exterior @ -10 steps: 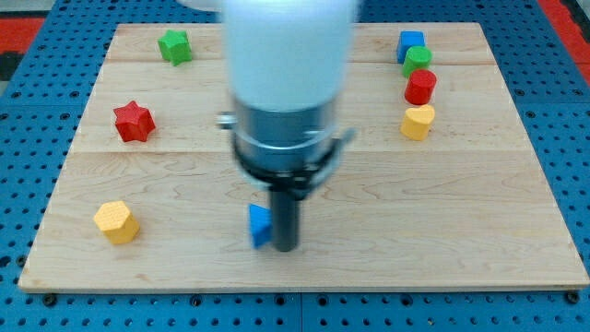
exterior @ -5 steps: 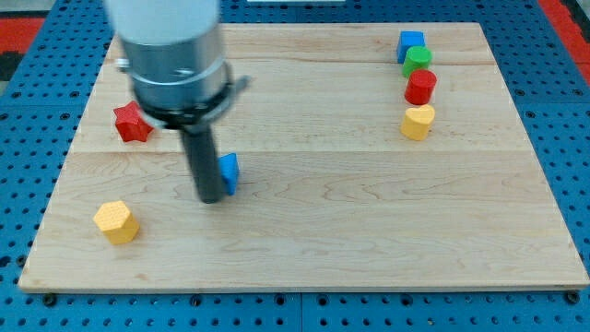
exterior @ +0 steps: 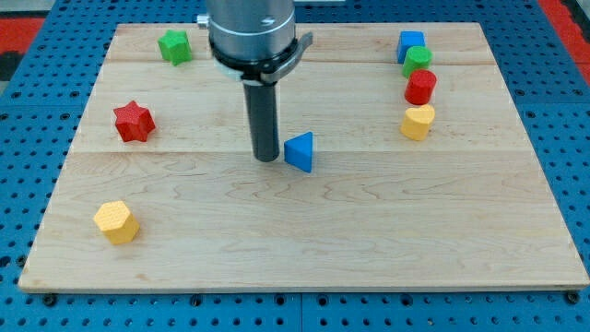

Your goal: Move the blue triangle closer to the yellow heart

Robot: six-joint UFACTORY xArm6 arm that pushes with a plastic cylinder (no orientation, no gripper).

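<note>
The blue triangle (exterior: 300, 151) lies near the board's middle. My tip (exterior: 265, 158) stands just to its left, close beside it, with a small gap or light contact. The yellow heart (exterior: 418, 122) sits toward the view's right, well to the right of the triangle and slightly higher. It is the lowest of a column of blocks there.
Above the heart stand a red cylinder (exterior: 420, 87), a green block (exterior: 418, 60) and a blue cube (exterior: 410, 42). A green star (exterior: 173, 45) is at top left, a red star (exterior: 133, 121) at left, a yellow hexagon (exterior: 116, 221) at bottom left.
The blue triangle has moved from the lower middle, left, then right and up to the board's middle. My tip has swung from its right side to its left side.
</note>
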